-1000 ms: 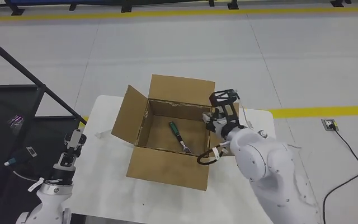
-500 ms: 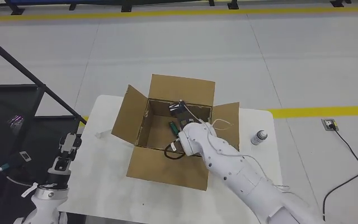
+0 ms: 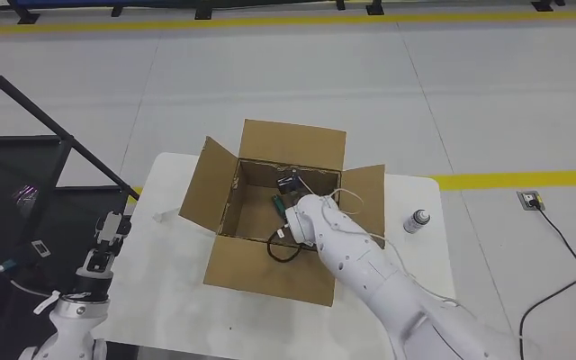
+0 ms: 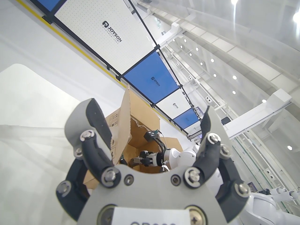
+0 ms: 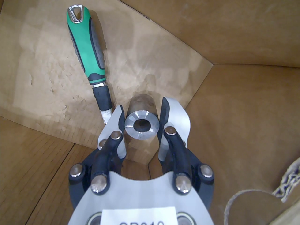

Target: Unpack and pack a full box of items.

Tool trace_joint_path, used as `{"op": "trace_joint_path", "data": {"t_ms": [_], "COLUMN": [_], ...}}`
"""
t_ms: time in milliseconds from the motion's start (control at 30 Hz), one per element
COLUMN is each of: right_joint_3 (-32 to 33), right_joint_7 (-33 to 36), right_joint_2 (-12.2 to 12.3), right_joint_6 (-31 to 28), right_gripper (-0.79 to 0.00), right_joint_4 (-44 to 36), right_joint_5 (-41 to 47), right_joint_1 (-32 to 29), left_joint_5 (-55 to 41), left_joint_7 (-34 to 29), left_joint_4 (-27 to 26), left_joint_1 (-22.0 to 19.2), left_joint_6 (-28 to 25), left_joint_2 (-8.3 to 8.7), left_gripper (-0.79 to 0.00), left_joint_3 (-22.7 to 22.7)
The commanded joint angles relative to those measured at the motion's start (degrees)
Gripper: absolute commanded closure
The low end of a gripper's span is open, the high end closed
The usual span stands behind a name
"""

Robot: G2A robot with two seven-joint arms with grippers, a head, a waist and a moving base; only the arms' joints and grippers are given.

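Socket (image 5: 141, 124): upright inside box (image 3: 270, 270), just beside wrench (image 5: 85, 40) head, loose between right gripper (image 5: 143, 105) fingers.
Left gripper (image 4: 151, 113): just off table (image 3: 171, 270) left edge, fingers spread, holding nothing.
Can (image 3: 417, 220): near table right edge.
Risk: socket toppling onto wrench if nudged.

Rounded, glossy white shells on right arm (image 3: 360, 261). A black cable (image 3: 286, 249) loops just behind its tool. The left arm (image 3: 85, 297) is white with a dark wrist segment. Left tool (image 4: 150, 108) and right tool (image 5: 143, 105) look alike: grey plate, black linkages, silver round-head screws, black finger pads, white label at the base.
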Motion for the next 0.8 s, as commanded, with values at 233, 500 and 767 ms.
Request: {"op": "trace_joint_path", "data": {"t_ms": [233, 500, 767], "right_joint_3": [2.0, 9.4, 29.3], "right_joint_7": [-2.8, 0.7, 12.4], "right_joint_2": [-1.1, 4.1, 14.0], "right_joint_6": [-1.9, -4.7, -5.2], "right_gripper": [-0.385, -0.431, -0.465], "right_joint_4": [1.0, -14.8, -61.5], "right_joint_5": [1.3, -1.6, -17.6], "right_joint_1": [1.9, -1.3, -24.7], "left_joint_5": [0.0, 0.5, 1.9], "left_joint_7": [-0.3, -0.4, -1.1], "left_joint_4": [0.1, 0.2, 0.2], "left_joint_1": [-0.5, -1.3, -2.3], "left_joint_6": [0.3, 0.9, 1.4], "left_joint_2": [0.11, 0.17, 0.26], "left_gripper": [-0.785, -0.785, -0.785], "left_joint_3": [0.1, 0.9, 2.4]}}
